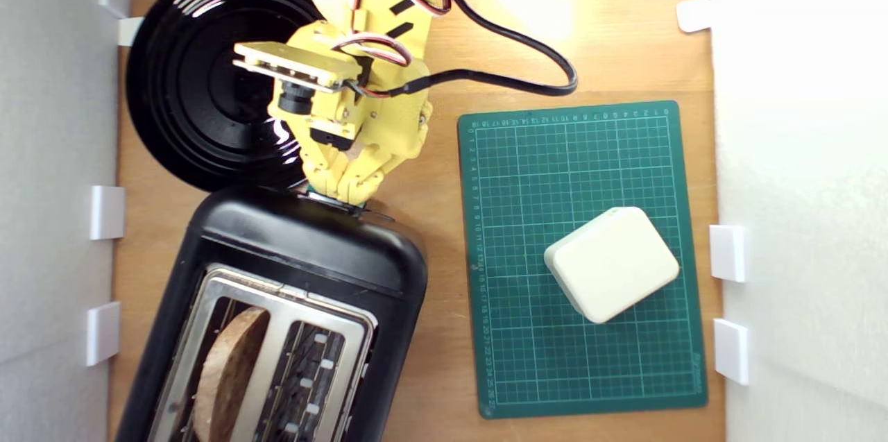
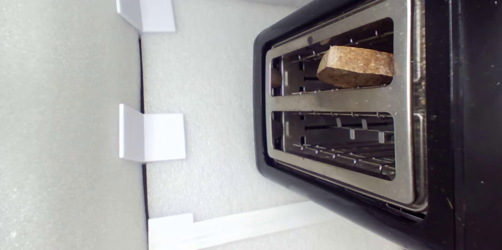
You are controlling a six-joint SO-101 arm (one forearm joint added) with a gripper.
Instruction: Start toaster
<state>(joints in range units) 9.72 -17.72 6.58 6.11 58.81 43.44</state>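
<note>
The glossy black toaster (image 1: 305,248) with its silver top plate lies at the lower left of the exterior view. A brown bread slice (image 1: 229,372) stands in one slot and the other slot is empty. My yellow gripper (image 1: 343,196) points down at the toaster's far end, its fingers pressed together, shut. A sliver of the teal lever knob (image 1: 309,187) shows just beside and under the fingertips. The wrist view looks along the toaster (image 2: 470,85) and shows the bread slice (image 2: 355,65) in its slot. The gripper and the knob are out of that view.
A round black plate (image 1: 187,81) lies behind the toaster, partly under my arm. A green cutting mat (image 1: 527,331) with a cream box (image 1: 610,263) on it lies at the exterior view's right. White foam walls with white brackets (image 1: 107,211) border both sides.
</note>
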